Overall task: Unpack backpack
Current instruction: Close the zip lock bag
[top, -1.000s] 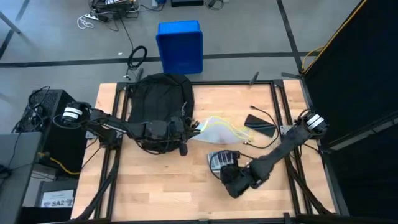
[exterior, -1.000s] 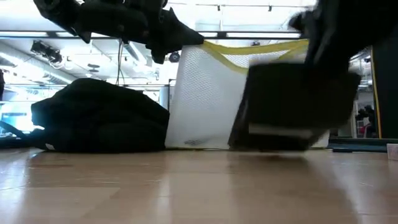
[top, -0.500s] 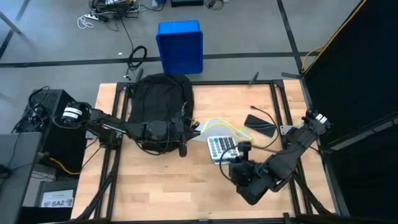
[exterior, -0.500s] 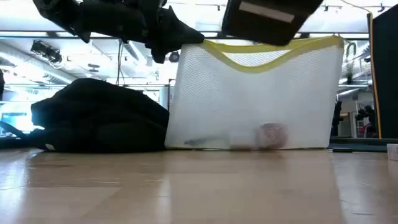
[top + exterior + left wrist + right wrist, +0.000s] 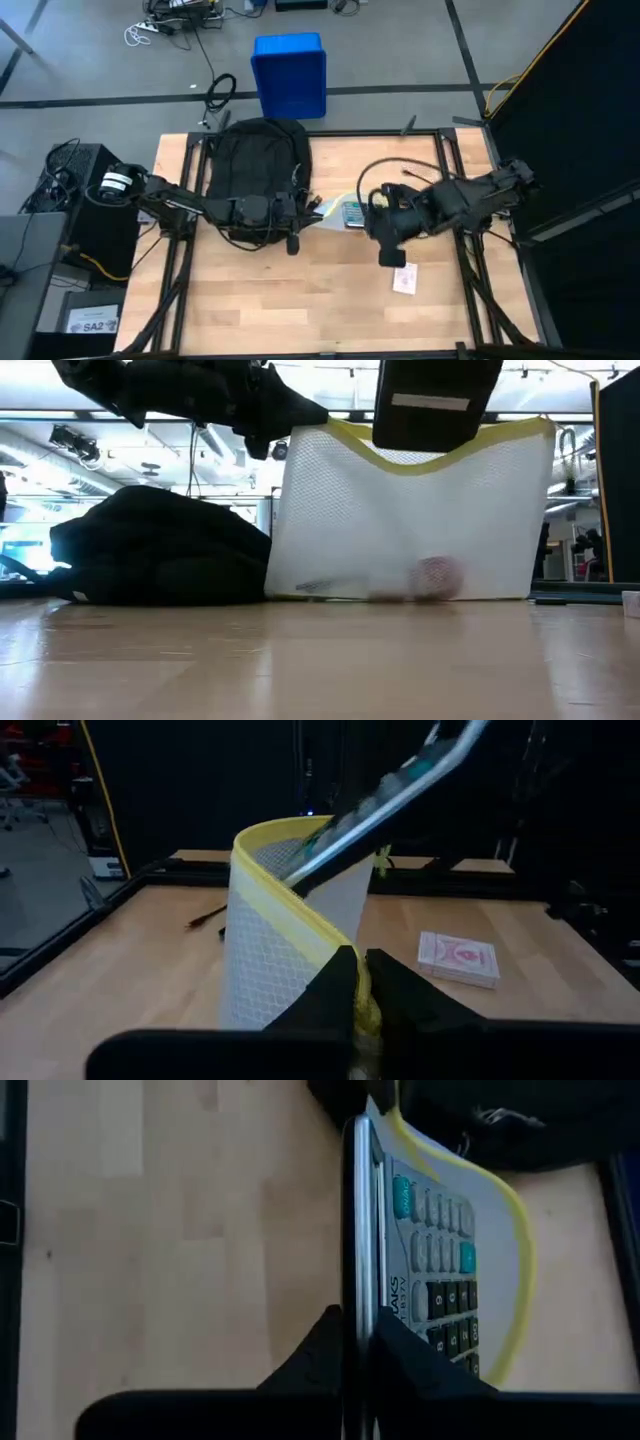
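The right gripper [image 5: 357, 1365], fingers clamped on a calculator's [image 5: 430, 1250] edge, holds it tilted above the white mesh pouch [image 5: 410, 510]. Bringing it over the yellow rim [image 5: 290, 885] before lowering it in should keep the pouch from toppling. The left gripper [image 5: 360, 985] pinches that rim, its arm reaching low across the backpack [image 5: 255, 160], which lies at the surface's [image 5: 260, 300] far left.

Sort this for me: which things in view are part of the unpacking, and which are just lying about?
In the job:
- backpack
- mesh bag, rim pinched by the left claw
- calculator, gripped by the right claw over the bag

Lying about:
- card deck, on the table, clear of both claws
- blue bin, on the floor
- cable loop, on the floor
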